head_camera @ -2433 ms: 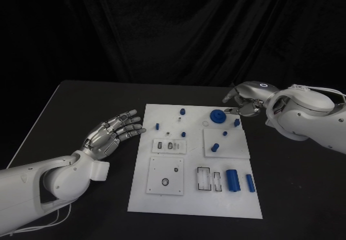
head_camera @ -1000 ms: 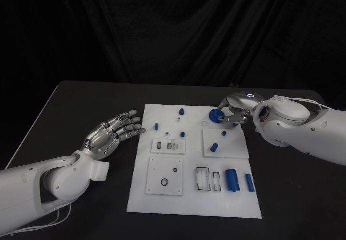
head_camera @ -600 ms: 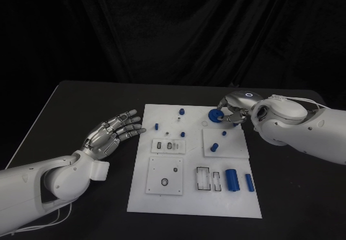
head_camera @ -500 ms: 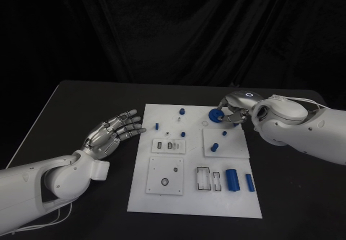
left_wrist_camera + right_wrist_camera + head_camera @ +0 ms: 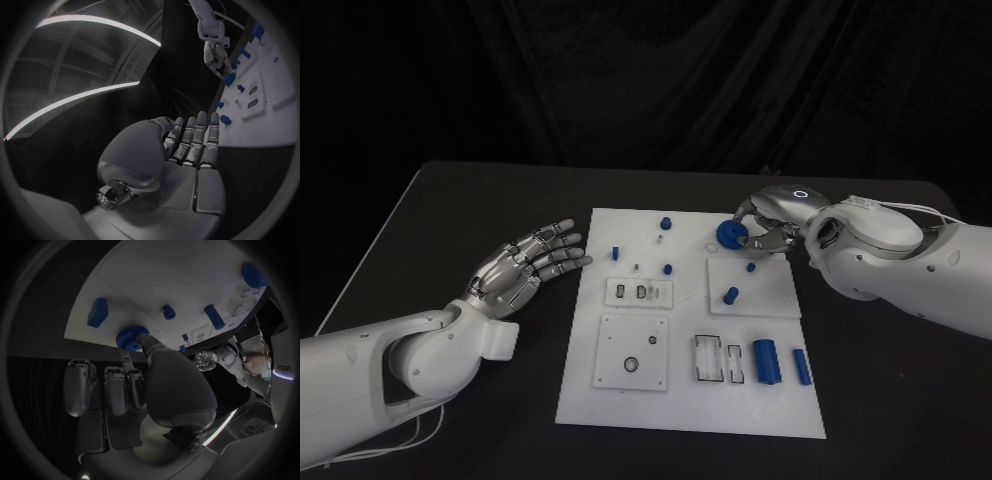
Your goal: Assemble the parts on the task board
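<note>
The task board (image 5: 687,400) lies at the centre of the black table (image 5: 430,215), its long side running from 12 o'clock to 6 o'clock as you look down from the head camera.

Right hand (image 5: 769,222): you will find it at the board's 1 o'clock corner. Its fingers are closed round the blue round gear-like part (image 5: 730,232), which sits on the board at that corner. In the right wrist view the thumb and a fingertip (image 5: 145,342) press against the same blue disc (image 5: 130,337) at the board's edge. Treat this hand as holding the part.

Left hand (image 5: 524,267): it hovers over the table at 9 o'clock from the board, its fingertips right at the board's edge. Its fingers are extended and slightly spread, and it holds nothing. The left wrist view shows the palm (image 5: 181,165) flat with straight fingers, the board beyond them.

Parts on the board:
- Two small blue pegs (image 5: 665,223) stand near 12 o'clock, and one (image 5: 615,252) toward 10 o'clock.
- A raised white square plate (image 5: 753,287) at 2 o'clock carries a blue peg (image 5: 730,295).
- A large blue cylinder (image 5: 766,361) and a thinner blue cylinder (image 5: 799,365) lie side by side at 5 o'clock, just beside two open rectangular slots (image 5: 718,358).
- A white plate with an oval hole (image 5: 632,352) lies at 7 o'clock.
</note>
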Available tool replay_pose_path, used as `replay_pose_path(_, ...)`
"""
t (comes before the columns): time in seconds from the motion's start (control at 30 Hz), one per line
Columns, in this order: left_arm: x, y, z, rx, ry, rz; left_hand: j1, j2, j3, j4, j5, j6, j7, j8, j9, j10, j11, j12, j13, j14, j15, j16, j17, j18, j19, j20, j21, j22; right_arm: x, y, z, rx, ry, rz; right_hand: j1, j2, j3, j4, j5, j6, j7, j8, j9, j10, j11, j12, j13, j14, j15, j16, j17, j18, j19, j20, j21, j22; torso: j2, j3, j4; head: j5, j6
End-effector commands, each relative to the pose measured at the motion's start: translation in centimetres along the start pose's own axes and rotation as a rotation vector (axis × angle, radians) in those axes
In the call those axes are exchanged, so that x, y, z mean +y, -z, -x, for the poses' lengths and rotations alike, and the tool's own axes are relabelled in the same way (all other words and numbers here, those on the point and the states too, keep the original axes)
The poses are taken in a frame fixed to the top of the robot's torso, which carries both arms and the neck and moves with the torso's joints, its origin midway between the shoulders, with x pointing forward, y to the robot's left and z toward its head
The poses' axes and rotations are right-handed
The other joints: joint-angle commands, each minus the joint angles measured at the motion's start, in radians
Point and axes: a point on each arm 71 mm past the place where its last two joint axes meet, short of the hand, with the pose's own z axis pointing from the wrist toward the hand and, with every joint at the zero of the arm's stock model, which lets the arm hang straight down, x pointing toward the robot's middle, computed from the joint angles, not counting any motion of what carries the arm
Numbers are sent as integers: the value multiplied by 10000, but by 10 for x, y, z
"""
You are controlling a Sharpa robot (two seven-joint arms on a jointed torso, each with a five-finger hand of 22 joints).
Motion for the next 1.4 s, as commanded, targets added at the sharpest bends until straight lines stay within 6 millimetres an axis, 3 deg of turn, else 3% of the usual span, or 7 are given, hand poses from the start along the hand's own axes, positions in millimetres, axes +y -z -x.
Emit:
replay_pose_path(0.03, -2, 0, -2, 102, 125, -313, -116, 12, 75, 17, 37, 14, 45, 38, 7, 0, 69, 54, 12, -6, 40, 59, 17, -127, -50, -4, 66, 12, 8, 0, 12, -513, 48, 152, -83, 90, 73, 12, 24, 300, -342, 1200, 1891, 1040, -32, 27, 2633, 1024, -55, 4, 2592, 141, 68, -38, 28, 1813, -3, -2, -6, 15, 17)
replay_pose_path(0.2, -2, 0, -2, 110, 130, -322, -126, 12, 90, 14, 36, 28, 51, 44, 9, 11, 75, 61, 14, -5, 42, 64, 18, -128, -54, -3, 73, 17, 25, 0, 20, -624, -12, 662, -106, 86, 100, 7, 69, 291, -342, 1261, 1964, 1040, -29, 27, 2633, 1049, -54, 25, 2632, 123, 122, -37, 80, 1849, -12, -10, -14, 29, 1)
replay_pose_path(0.43, -1, -3, -2, 149, 139, -321, -140, 13, 113, 10, 38, 21, 57, 45, 9, 28, 82, 72, 17, -3, 46, 71, 19, -130, -59, -1, 84, 24, 45, -12, 19, -515, 32, 1180, -162, 82, 125, 16, -49, 232, -330, 1317, 2055, 1040, -17, 27, 2633, 1049, -47, 25, 2632, 118, 144, -33, 95, 1866, -6, -28, 21, -79, 41)
replay_pose_path(0.73, 0, -3, -3, 158, 141, -307, -140, 13, 113, 10, 38, 21, 57, 45, 9, 28, 82, 72, 17, -3, 46, 71, 19, -130, -59, -1, 84, 24, 60, -26, 11, -454, 53, 1541, -244, 83, 179, 19, -383, 112, -309, 1395, 2213, 1040, 8, 27, 2633, 1049, -27, 25, 2632, 106, 186, -18, 125, 1901, 3, -7, -13, -61, 54)
replay_pose_path(0.97, 0, -4, -3, 170, 145, -289, -140, 13, 113, 10, 38, 21, 57, 45, 9, 28, 82, 72, 17, -3, 46, 71, 19, -130, -59, -1, 84, 24, 71, -33, 6, -377, 30, 1786, -296, 89, 198, 36, -566, 50, -292, 1411, 2275, 1040, 29, 27, 2633, 1049, -12, 25, 2632, 103, 197, -6, 130, 1914, 3, -12, 28, -123, 35)
replay_pose_path(1.4, 1, -5, -4, 188, 146, -256, -156, 12, 139, 3, 38, 0, 62, 39, 6, 38, 88, 78, 18, -5, 49, 77, 20, -133, -68, 0, 94, 32, 84, -42, 4, -423, 26, 2055, -362, 103, 214, 69, -743, -36, -269, 1395, 2315, 1040, 53, 27, 2633, 1049, 7, 25, 2632, 105, 194, 10, 120, 1918, 9, 9, -14, -158, 29)
